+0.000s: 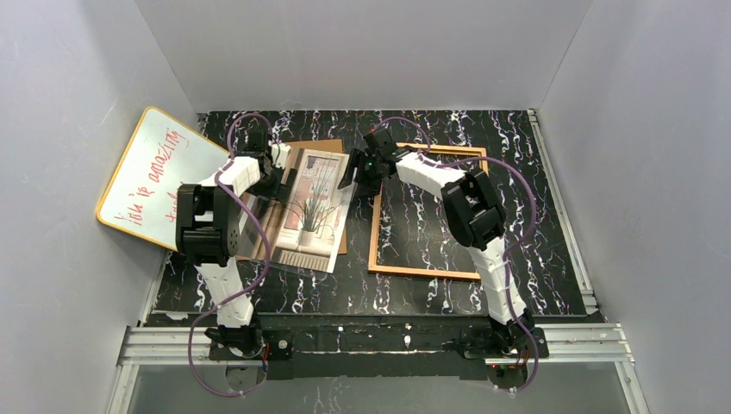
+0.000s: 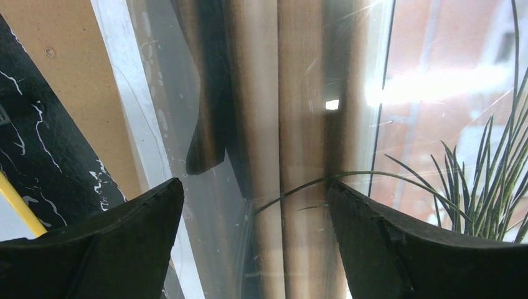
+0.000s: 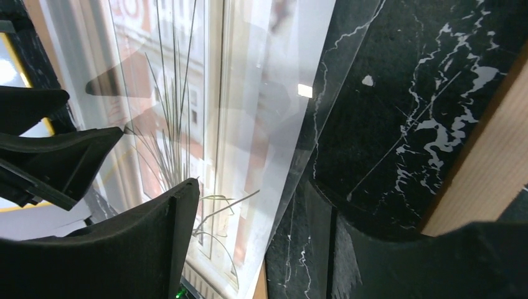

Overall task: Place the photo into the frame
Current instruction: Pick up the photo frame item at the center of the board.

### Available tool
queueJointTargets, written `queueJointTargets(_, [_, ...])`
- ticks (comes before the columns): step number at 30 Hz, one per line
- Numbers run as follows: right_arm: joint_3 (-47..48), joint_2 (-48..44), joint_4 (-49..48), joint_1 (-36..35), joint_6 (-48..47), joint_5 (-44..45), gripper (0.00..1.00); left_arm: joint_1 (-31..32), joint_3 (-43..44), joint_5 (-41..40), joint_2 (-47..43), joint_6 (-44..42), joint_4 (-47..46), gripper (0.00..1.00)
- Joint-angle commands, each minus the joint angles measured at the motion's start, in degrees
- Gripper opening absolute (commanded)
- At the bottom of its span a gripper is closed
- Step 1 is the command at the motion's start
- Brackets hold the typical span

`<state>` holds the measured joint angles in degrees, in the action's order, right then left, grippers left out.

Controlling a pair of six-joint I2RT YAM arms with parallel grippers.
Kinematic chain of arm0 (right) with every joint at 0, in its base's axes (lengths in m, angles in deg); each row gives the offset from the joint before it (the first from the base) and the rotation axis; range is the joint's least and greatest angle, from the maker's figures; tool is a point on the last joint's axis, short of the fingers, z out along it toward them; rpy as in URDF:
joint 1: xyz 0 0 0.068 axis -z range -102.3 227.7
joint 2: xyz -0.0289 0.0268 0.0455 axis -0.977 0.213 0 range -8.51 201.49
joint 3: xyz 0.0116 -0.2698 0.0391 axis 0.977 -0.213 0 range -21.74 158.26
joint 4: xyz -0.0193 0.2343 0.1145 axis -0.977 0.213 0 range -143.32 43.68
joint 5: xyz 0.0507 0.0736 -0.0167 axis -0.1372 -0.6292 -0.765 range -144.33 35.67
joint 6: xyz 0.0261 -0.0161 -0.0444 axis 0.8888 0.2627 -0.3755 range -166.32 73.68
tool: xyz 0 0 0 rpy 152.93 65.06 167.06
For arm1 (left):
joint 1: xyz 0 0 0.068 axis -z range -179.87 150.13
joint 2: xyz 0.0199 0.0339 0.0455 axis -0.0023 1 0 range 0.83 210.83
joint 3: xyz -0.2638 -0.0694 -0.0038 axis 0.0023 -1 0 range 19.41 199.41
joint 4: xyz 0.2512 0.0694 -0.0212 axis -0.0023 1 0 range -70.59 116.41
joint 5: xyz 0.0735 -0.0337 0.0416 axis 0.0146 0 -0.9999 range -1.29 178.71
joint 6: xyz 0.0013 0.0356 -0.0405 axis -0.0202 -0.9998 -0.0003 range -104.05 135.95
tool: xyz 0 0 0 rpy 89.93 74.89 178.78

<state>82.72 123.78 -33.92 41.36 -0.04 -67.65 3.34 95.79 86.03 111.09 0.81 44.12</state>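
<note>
from above, the photo (image 1: 315,205) lies face up on a brown backing board (image 1: 321,145), left of centre on the black marbled table (image 1: 552,216). a clear sheet (image 1: 265,250) lies over it. the frame (image 1: 376,226) lies flat just to the right of the photo, apart from it, with bare table showing inside its border. a whiteboard (image 1: 159,177) with red writing leans against the left wall. the left gripper (image 1: 284,185) sits low over the photo's left edge and the right gripper (image 1: 351,176) over its upper right corner.

in the left wrist view the two black fingers stand wide apart with nothing clamped between them. below the gap is the glossy sheet over the print's pale stripes, with the plant's spiky leaves to the right. whether the tips touch the sheet i cannot tell.

in the right wrist view the jaws are also spread and hold nothing. one finger is over the print's plant, the other over the dark table, so they straddle the right edges of the photo and sheet. the frame's wooden edge shows at far right.
</note>
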Motion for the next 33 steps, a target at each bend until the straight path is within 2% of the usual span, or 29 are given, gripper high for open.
queueJointTargets(1, [-0.2,0.4,-4.3,0.7,3.1,-3.0,0.71,0.6,-2.4,-0.7,-0.7,-2.0,1.4,0.84])
queueJointTargets(9, [-5.2,-4.8,-14.1,1.8,6.3,-6.4,0.67,1.9,-2.4,-1.5,-0.2,-2.8,1.3,0.84])
queueJointTargets(23, [-9.0,-9.8,-20.8,1.8,7.8,-11.2,0.60,2.4,-2.9,-2.4,-0.2,-3.7,1.4,0.85])
queueJointTargets(29, [-10.3,-9.4,-22.8,1.8,8.7,-13.2,0.60,2.4,-2.8,-2.2,-0.5,-3.7,1.3,0.85])
queueJointTargets(33, [-7.8,-5.9,-22.2,1.1,8.9,-16.0,0.60,2.4,-2.7,-2.0,-0.8,-3.6,1.4,0.85])
